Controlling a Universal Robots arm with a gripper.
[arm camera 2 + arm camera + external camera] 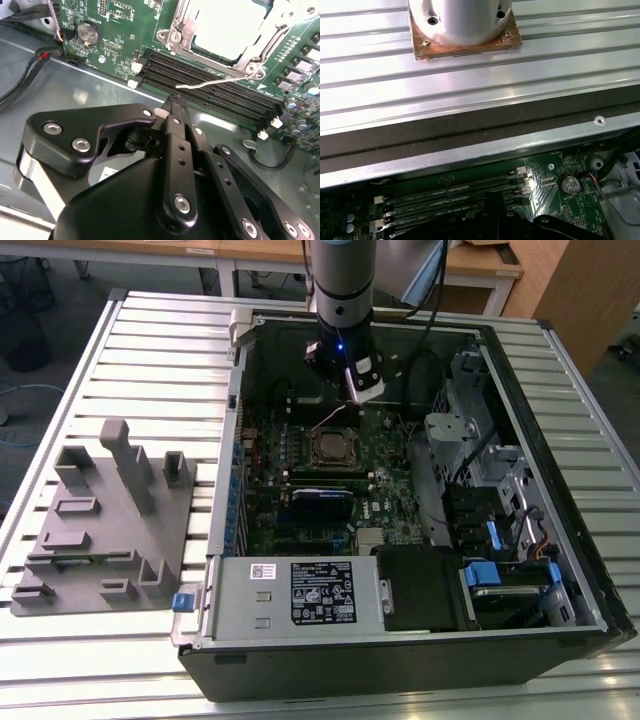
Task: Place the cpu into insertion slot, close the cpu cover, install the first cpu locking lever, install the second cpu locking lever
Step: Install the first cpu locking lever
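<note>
The cpu (227,22) lies flat in the insertion slot (333,447) on the green board, its pale metal top showing through the window of the cpu cover (252,61), which lies down over it. A thin silver locking lever (215,81) sticks out from the socket across the black memory slots (235,97). My gripper (173,102) is shut with nothing seen between its black fingers. Its tips hover just short of the lever's free end. In the exterior view the gripper (350,398) hangs inside the case just behind the socket.
The open computer case (560,370) lies on a slatted metal table (480,75). The power supply (300,595) and drive cage (500,530) fill its near side. A grey fixture (110,520) stands at the exterior view's left. A coin battery (87,32) and cables (30,65) lie near the gripper.
</note>
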